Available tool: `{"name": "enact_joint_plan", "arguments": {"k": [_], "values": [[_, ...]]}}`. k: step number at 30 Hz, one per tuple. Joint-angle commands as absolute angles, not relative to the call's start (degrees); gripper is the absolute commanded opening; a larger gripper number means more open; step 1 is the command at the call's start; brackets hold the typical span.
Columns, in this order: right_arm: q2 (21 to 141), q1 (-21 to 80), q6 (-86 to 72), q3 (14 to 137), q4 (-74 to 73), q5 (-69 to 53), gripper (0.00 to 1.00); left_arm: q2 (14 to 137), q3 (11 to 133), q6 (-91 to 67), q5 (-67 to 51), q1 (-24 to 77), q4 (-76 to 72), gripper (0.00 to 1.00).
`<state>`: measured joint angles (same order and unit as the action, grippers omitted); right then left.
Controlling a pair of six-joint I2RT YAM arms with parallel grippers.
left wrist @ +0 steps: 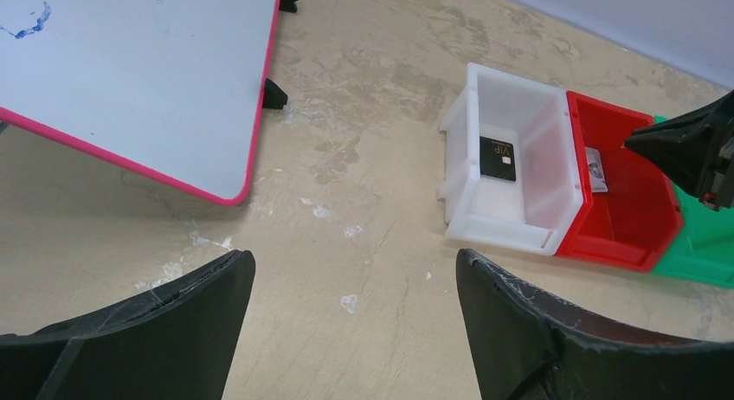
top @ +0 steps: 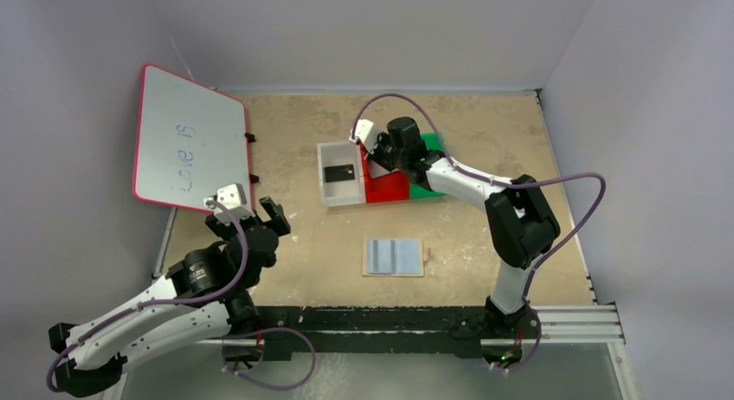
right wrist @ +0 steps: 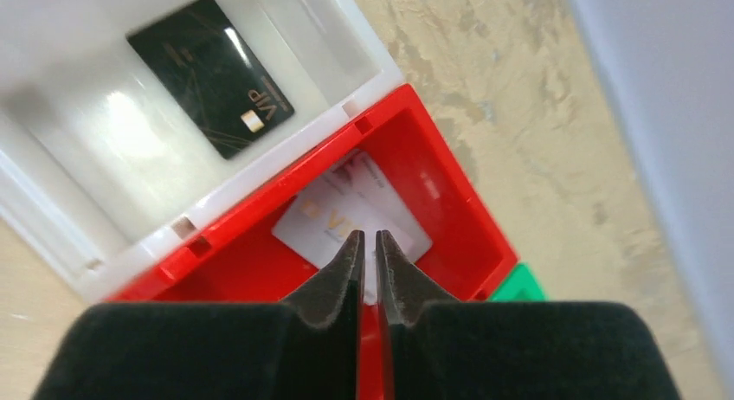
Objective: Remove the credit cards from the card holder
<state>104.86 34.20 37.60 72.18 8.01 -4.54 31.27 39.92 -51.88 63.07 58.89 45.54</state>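
Observation:
The card holder (top: pixel 394 256) lies open and flat on the table in front of the arms, showing two pale blue-grey panels. A black credit card (top: pixel 338 172) lies in the white bin (top: pixel 329 196); it also shows in the left wrist view (left wrist: pixel 498 158) and the right wrist view (right wrist: pixel 210 75). A silvery-white card (right wrist: pixel 350 214) lies in the red bin (right wrist: pixel 242 270), also visible from the left wrist (left wrist: pixel 595 170). My right gripper (right wrist: pixel 368 237) hovers over the red bin (top: pixel 387 187), jaws nearly together and empty. My left gripper (left wrist: pixel 355 260) is open and empty over bare table, left of the holder.
A pink-framed whiteboard (top: pixel 186 149) stands tilted at the back left, also in the left wrist view (left wrist: pixel 130 62). A green bin (top: pixel 430 145) joins the red one on its right. White walls enclose the table at the back and sides.

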Motion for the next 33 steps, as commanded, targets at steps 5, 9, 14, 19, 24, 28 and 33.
{"name": "enact_joint_plan", "arguments": {"k": [5,9,14,19,24,28,33], "values": [[106.5,33.5,-2.7,76.6,-2.3,-1.5,0.0,31.2,42.0,-51.7,64.2,59.1,45.3,0.86],[108.3,33.5,-5.6,75.9,-4.1,0.5,0.0,31.6,42.1,-51.8,64.3,59.1,45.4,0.86],[109.2,33.6,-8.2,75.0,-4.4,1.4,0.0,32.0,42.2,-51.9,64.5,59.1,45.6,0.86],[111.6,33.7,-9.9,76.2,-5.7,3.7,0.0,31.9,42.5,-52.5,64.9,59.1,46.1,0.86],[112.8,34.0,-10.3,76.9,-5.7,3.7,0.0,31.9,42.4,-52.7,65.2,59.1,46.2,0.86],[115.0,34.8,-10.3,78.3,-6.1,4.5,0.0,32.4,42.4,-52.7,65.3,59.1,46.2,0.86],[116.8,35.2,-12.0,79.0,-5.5,6.6,0.0,32.7,42.5,-52.7,65.3,59.1,46.4,0.86]]}}
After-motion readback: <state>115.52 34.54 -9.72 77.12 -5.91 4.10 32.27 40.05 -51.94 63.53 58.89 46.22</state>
